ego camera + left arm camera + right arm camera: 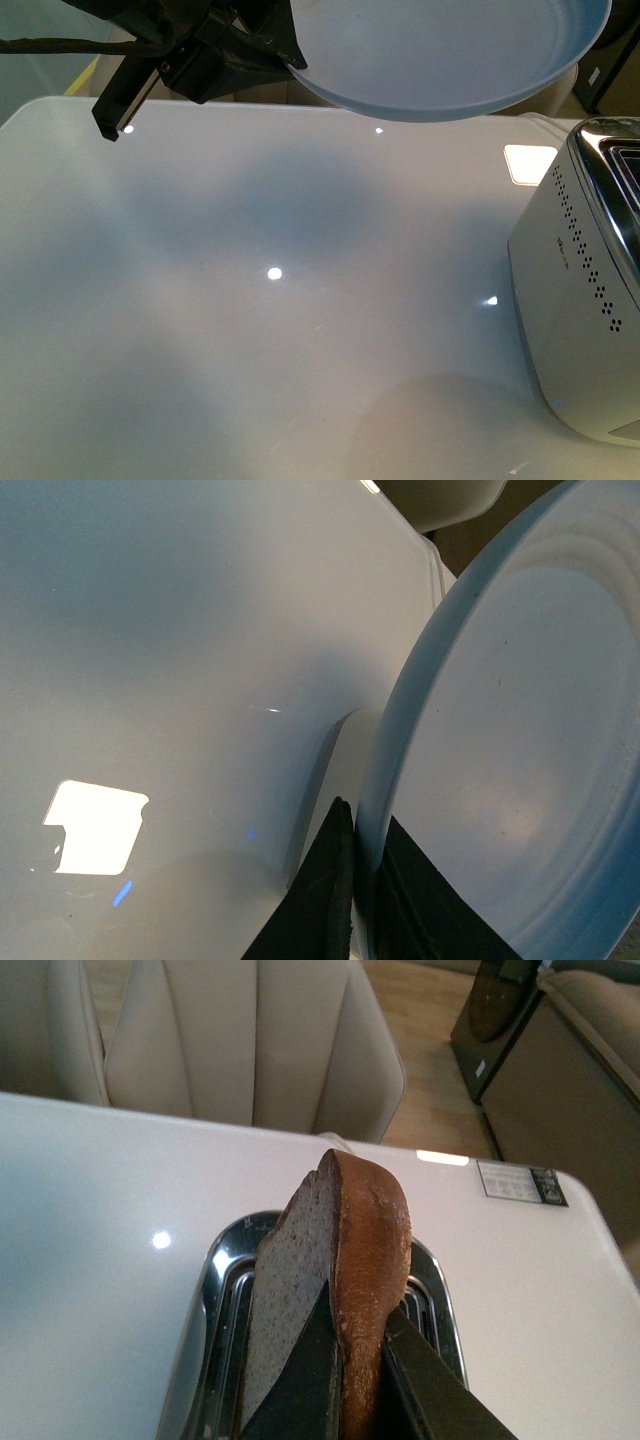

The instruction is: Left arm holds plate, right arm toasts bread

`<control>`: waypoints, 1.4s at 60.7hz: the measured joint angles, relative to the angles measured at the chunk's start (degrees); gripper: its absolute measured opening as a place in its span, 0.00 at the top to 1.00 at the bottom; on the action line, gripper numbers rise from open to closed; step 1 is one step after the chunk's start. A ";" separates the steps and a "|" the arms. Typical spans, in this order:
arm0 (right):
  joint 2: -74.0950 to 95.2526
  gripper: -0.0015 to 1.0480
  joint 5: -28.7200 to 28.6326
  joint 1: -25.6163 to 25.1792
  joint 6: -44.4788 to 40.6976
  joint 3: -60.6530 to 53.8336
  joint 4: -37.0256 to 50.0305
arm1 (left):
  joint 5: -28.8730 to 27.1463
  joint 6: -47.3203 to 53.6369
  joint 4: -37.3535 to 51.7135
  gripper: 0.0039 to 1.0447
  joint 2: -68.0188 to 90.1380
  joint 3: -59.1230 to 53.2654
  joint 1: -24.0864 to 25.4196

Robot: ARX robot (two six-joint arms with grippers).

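My left gripper (285,55) is shut on the rim of the pale blue-grey plate (450,55) and holds it high over the far side of the table. In the left wrist view the plate (510,770) stands edge-on between the black fingers (330,890). My right gripper (362,1360) is shut on the bread (350,1250), a tan slice with a brown crust, held upright just above the slots of the silver toaster (225,1280). The right arm does not show in the front view. The toaster (585,300) stands at the right edge of the table.
The white glossy table (250,330) fills the front view. A beige padded chair (240,1040) stands past the table's far edge, with dark furniture (560,1060) beside it. A small label (520,1182) lies on the table beyond the toaster.
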 joint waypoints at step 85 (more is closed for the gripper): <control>8.79 0.97 3.54 3.52 -2.21 0.15 -3.08 | 0.04 0.00 0.00 0.97 0.00 0.00 0.00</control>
